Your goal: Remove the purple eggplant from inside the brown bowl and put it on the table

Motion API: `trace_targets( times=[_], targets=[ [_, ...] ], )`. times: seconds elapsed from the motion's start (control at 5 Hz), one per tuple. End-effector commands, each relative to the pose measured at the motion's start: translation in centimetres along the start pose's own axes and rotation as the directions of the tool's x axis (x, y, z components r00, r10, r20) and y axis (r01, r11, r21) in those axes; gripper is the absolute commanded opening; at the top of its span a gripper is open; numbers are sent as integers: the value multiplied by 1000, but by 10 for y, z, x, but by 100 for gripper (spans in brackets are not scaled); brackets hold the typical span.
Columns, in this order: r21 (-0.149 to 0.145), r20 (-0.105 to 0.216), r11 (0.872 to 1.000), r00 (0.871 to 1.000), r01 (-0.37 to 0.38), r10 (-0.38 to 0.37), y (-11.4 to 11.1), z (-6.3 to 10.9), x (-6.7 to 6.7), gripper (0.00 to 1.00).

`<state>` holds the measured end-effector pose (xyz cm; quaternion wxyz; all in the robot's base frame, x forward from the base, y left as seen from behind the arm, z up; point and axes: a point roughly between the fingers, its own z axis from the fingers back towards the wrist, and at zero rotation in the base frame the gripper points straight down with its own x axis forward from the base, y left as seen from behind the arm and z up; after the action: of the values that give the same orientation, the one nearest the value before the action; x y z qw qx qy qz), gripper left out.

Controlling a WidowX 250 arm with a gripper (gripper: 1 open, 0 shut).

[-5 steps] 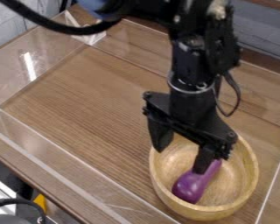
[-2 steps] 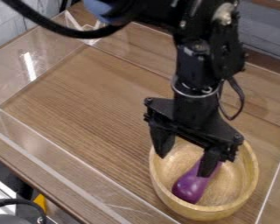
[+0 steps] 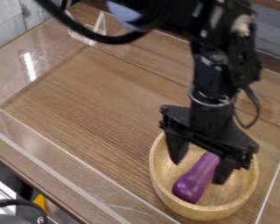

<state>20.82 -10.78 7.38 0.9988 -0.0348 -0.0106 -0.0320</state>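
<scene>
Table (image 3: 84, 96) fills the view, brown wood grain running in straight streaks, with low clear walls (image 3: 38, 48) along its left and far edges. Nothing else loose lies on it apart from 1 bowl.

Next in size is the black arm (image 3: 219, 52), reaching in from the top edge and hanging nearly upright over the near right corner. Against the picture from 1 second ago it has shifted toward the right edge and sunk a little, so its lower end now sits over the bowl's middle rather than over the bowl's left rim.

Below it, the bowl (image 3: 166, 184) rests near the near right corner, round, light wood, thick-rimmed.

The gripper (image 3: 209, 166) points straight down into the bowl with its 2 fingers (image 3: 177, 149) spread wide, released and holding nothing. They stand on either side of the eggplant's upper end, though whether they touch it cannot be told.

Smallest is the eggplant (image 3: 194, 179), glossy purple, lying tilted inside the bowl on its floor, not lifted.

The sideways shift reads as lining up for the grasp: the fingers now straddle the eggplant, so closing on it looks like the next step, and the lift out and placing on the table remain undone.
</scene>
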Motion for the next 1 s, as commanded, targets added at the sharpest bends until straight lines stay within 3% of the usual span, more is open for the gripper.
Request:
trace_targets(
  times=[0.0,0.2,0.4,0.8],
  targets=[
    [-18,37,1000,999,11,-10,-12,8,11,100],
    [-22,33,1000,999,2,-1,-17,8,14,100],
    [-26,25,999,999,42,-41,-9,6,9,100],
    [-28,38,999,999,34,-33,7,6,1,100]
  ],
)
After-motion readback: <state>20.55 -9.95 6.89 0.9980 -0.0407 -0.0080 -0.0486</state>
